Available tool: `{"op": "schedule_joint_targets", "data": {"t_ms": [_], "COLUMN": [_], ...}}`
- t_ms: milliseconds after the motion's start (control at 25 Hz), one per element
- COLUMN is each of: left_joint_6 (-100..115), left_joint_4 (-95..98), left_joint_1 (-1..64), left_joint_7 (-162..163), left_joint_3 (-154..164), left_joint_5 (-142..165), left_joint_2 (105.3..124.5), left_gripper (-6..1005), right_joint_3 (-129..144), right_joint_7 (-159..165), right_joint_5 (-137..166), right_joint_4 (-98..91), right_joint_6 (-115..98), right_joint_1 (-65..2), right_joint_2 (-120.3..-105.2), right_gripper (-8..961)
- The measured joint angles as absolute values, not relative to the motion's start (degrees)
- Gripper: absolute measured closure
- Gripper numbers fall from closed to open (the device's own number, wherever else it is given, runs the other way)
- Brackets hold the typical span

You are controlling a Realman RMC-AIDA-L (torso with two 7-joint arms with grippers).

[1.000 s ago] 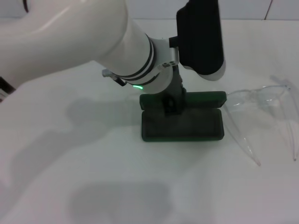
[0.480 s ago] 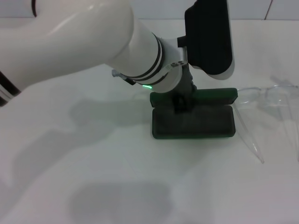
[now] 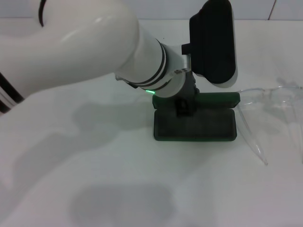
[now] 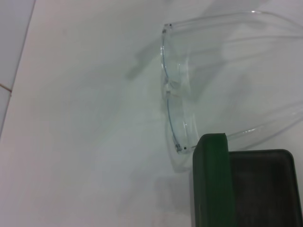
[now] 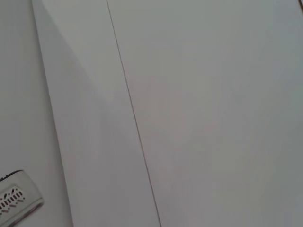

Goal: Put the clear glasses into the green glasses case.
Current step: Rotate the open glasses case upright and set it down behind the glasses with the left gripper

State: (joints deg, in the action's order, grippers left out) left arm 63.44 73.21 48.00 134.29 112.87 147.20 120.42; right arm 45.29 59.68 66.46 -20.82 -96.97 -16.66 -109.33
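Left gripper (image 3: pixel 184 106) over open green glasses case (image 3: pixel 194 125)

Dark green rectangular hard case (image 3: pixel 194 124) lies open mid-surface (image 3: pixel 94 189), lid at back; clear plastic glasses (image 3: pixel 270 101) just right of it, temple arms pointing fwd; left gripper (image 3: pixel 185 105) over case's back edge

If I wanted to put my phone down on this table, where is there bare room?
The wide white table in front of the green glasses case and off to its left is bare. The right is crowded: the clear glasses lie right against the case's end. The left gripper hangs over the open case.
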Motion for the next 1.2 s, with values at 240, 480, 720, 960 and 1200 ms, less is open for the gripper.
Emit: {"op": "schedule_joint_targets", "data": {"t_ms": [240, 480, 720, 960, 1200], "left_joint_6": [62.68, 62.40, 61.41, 61.41, 61.70], "left_joint_4": [73.13, 73.12, 73.12, 73.27, 73.97], "left_joint_1": [47.69, 47.49, 47.34, 47.35, 47.55], "left_joint_7": [134.19, 133.85, 133.42, 132.84, 133.07], "left_joint_3": [113.71, 113.73, 113.94, 114.52, 114.57], "left_joint_5": [147.42, 147.48, 147.60, 147.41, 147.49], "left_joint_2": [120.36, 120.29, 120.30, 120.39, 120.39], "left_gripper": [736, 731, 726, 597, 593], "right_joint_3": [45.23, 45.08, 43.94, 43.78, 43.76], "right_joint_7": [59.67, 59.67, 59.60, 59.53, 59.50], "right_joint_5": [66.45, 66.39, 66.39, 66.39, 66.39], "right_joint_4": [-20.82, -20.83, -20.83, -20.83, -20.83], "right_joint_6": [-97.12, -97.38, -98.11, -98.43, -98.46], "right_joint_1": [-16.46, -16.43, -15.98, -15.79, -15.82], "right_joint_2": [-109.33, -109.33, -109.33, -109.33, -109.33], "right_gripper": [98, 99, 100, 101, 102]}}
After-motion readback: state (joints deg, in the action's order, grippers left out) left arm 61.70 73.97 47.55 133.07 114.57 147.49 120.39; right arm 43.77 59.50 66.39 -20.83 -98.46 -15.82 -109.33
